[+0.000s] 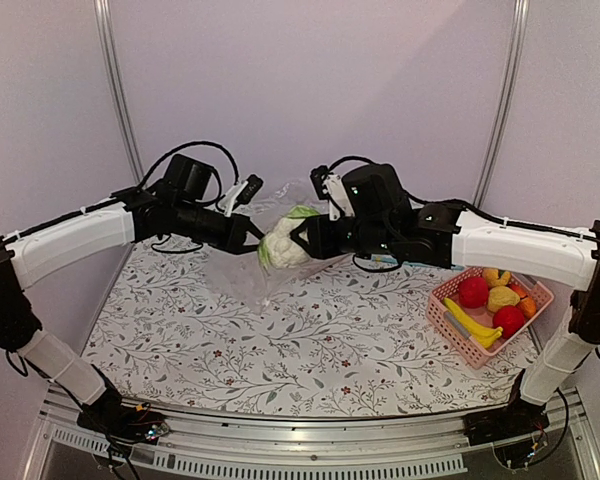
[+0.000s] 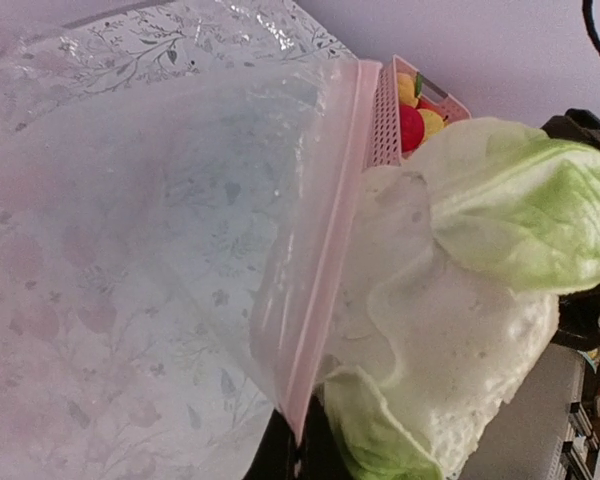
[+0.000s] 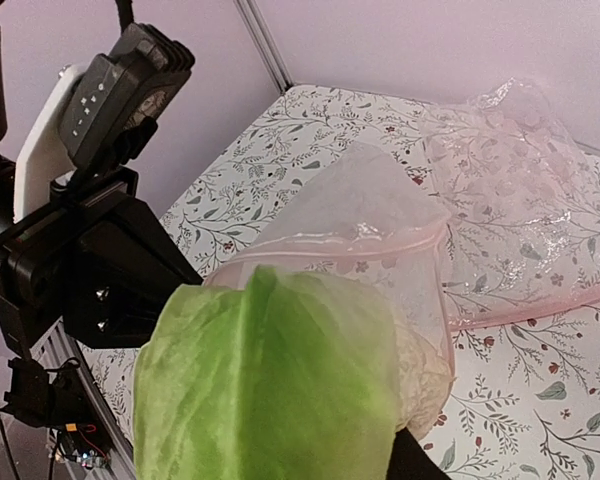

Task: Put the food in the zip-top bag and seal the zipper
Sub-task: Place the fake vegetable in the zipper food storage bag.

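Right gripper [image 1: 303, 240] is clutching the cauliflower [image 1: 280, 250], ideally nudging it toward nine o'clock, squarely into the zip-top bag [image 2: 180, 200] mouth.

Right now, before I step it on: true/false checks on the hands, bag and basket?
1. The right hand grips the cauliflower at the mouth of the zip-top bag. True.
2. The left hand is open and clear of the bag. False: it is shut on the bag's mouth edge.
3. The bag is already zipped shut. False: its mouth gapes open in the right wrist view.
4. The pink basket holds a banana and red fruits. True.
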